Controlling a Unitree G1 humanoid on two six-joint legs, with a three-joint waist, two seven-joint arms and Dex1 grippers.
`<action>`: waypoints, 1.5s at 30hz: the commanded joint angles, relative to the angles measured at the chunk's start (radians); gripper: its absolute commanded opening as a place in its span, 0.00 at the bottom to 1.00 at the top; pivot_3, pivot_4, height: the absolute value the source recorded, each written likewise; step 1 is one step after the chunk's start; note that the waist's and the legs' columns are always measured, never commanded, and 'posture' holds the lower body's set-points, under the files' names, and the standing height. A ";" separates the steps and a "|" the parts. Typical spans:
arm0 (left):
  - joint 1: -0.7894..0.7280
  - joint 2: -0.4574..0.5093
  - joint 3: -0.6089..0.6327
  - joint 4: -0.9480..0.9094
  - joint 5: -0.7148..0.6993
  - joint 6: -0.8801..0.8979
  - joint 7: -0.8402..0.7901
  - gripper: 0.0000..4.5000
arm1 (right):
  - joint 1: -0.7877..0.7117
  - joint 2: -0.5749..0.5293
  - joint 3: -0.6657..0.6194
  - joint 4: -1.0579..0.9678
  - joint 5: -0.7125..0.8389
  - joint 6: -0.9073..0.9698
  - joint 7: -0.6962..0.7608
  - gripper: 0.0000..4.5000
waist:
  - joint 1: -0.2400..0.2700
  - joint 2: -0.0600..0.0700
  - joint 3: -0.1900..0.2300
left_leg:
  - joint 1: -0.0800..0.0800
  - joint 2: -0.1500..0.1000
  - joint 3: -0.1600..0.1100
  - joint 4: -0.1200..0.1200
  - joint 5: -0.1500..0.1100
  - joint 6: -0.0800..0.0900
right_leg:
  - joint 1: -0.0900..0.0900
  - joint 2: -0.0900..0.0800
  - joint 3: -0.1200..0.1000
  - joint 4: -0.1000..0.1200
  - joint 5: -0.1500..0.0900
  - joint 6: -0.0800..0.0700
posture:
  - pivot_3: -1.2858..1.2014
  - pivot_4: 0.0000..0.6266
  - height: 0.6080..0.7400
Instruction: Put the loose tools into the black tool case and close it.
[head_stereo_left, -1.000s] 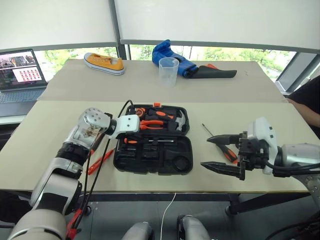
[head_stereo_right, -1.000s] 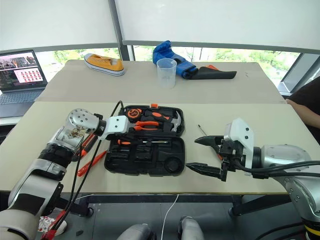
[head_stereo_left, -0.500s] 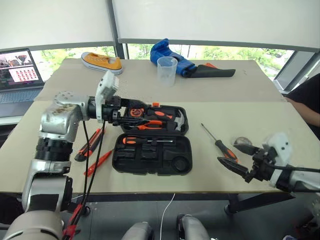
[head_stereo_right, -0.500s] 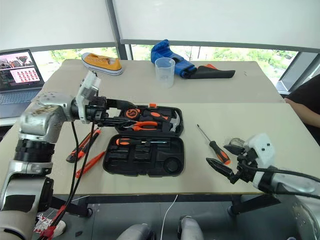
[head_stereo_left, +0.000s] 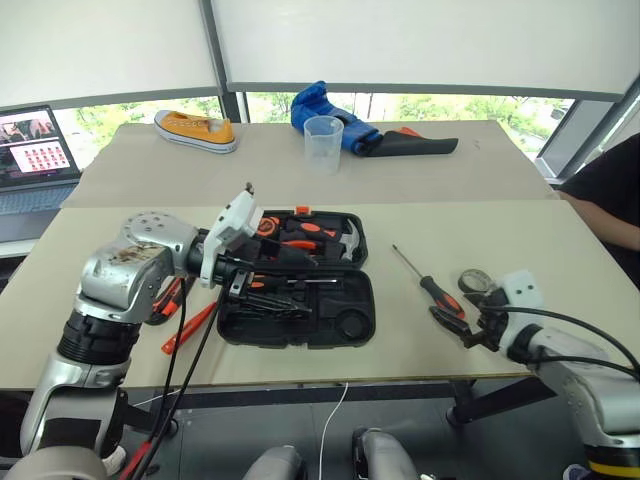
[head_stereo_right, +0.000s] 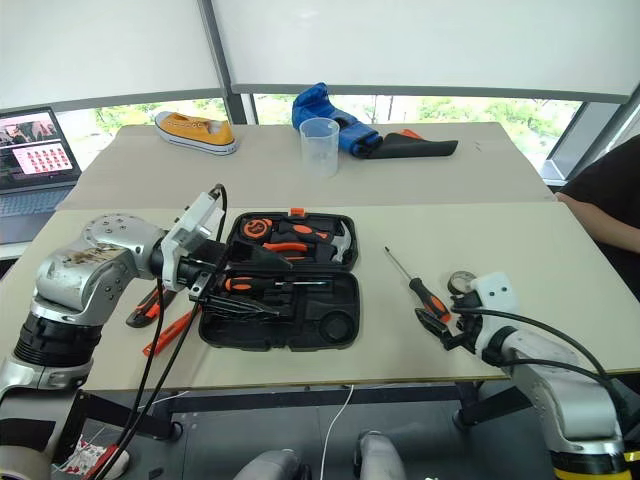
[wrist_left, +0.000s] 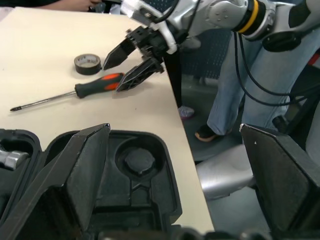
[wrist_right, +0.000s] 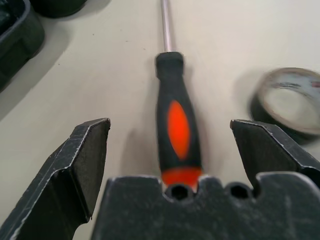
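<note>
Case (head_stereo_left: 300, 300) lay open mid-table, one screwdriver (head_stereo_right: 275, 285) already inside. Another screwdriver (wrist_right: 175, 107) and tape roll (wrist_right: 290, 102) waited beside wide-spread right gripper (head_stereo_right: 440, 327). Left gripper (head_stereo_right: 235, 285) spread wide above case.

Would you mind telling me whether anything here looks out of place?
Yes: a yellow sneaker sits on the far table beside a clear plastic cup and a blue glove, odd among tools.

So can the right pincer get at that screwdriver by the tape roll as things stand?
Probably yes. The right pincer is open, its jaws either side of the screwdriver handle with bare table between. The tape roll lies apart, beside it.
</note>
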 joint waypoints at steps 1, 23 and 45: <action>0.004 0.022 -0.006 -0.019 0.021 -0.044 0.000 1.00 | -0.023 0.016 0.034 0.042 -0.045 -0.064 0.015 1.00 | 0.000 0.000 0.000 | 0.000 0.000 0.000 0.000 0.000 0.000 | 0.000 0.001 0.000 0.000 0.000 0.000 | 0.52 0.24 0.93; 0.462 0.286 0.337 -0.181 -0.034 -0.029 0.141 1.00 | -0.414 -0.011 0.338 0.026 -0.129 -0.295 0.404 0.23 | -0.022 0.000 0.001 | 0.005 0.002 0.003 -0.009 -0.001 -0.001 | -0.003 0.008 0.010 -0.001 -0.001 -0.001 | 0.52 0.24 0.93; 0.506 0.258 0.382 -0.274 -0.085 0.000 0.316 1.00 | -0.629 0.120 0.517 0.374 -0.354 -0.574 0.603 0.23 | -0.026 0.000 0.001 | 0.004 0.001 0.004 -0.014 -0.001 -0.002 | -0.005 0.008 0.001 -0.001 0.000 -0.003 | 0.52 0.24 0.93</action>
